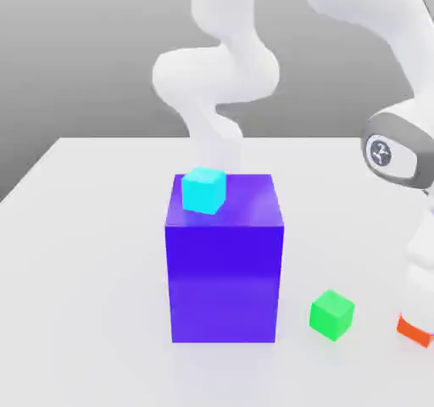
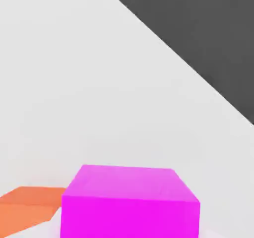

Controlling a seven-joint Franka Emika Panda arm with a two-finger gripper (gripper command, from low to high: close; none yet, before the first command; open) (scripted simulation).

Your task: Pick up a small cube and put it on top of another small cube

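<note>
Fingers apart; small cube [image 1: 414,330] just under hand [image 1: 420,288].

orange-red cube [image 1: 414,330] half hidden behind the arm [image 1: 419,270] and cut by the frame edge, magenta cube [image 2: 130,202] cropped

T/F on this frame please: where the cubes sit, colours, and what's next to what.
1. The cyan cube sits on top of the blue block. True.
2. The green cube is stacked on the cyan cube. False: it rests on the table, on the exterior view's right of the block.
3. An orange-red cube lies at the exterior view's right edge. True.
4. The hand view shows a yellow cube. False: it shows a magenta cube.
</note>
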